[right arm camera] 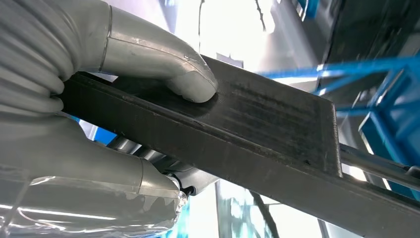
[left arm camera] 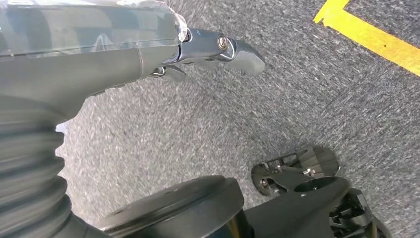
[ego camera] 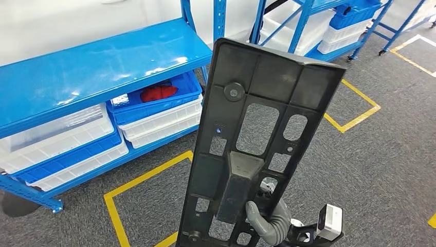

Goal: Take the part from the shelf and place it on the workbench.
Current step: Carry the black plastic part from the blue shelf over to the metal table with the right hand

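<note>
Head view: part (ego camera: 257, 139), a long black plastic panel with cut-outs and a raised central rib, is held upright and slightly tilted above grey carpet (ego camera: 380, 170), its lower end cut off by the picture's edge. Right hand (ego camera: 270, 222) grips it near the bottom, thumb on the near face; the fingers behind are hidden. Blue shelf (ego camera: 97, 72) stands behind at left, well apart from the part, with blue and white bins (ego camera: 154, 110) on its lower level; red contents in one bin are too indistinct to identify. Yellow tape (ego camera: 144, 180) marks the floor. Right wrist view: thumb (right arm camera: 190, 82) presses on the part's flat face, fingers clamped beneath. Left wrist view: left hand (left arm camera: 218, 49) hangs over carpet, blurred; fingers extended, holding nothing.
</note>
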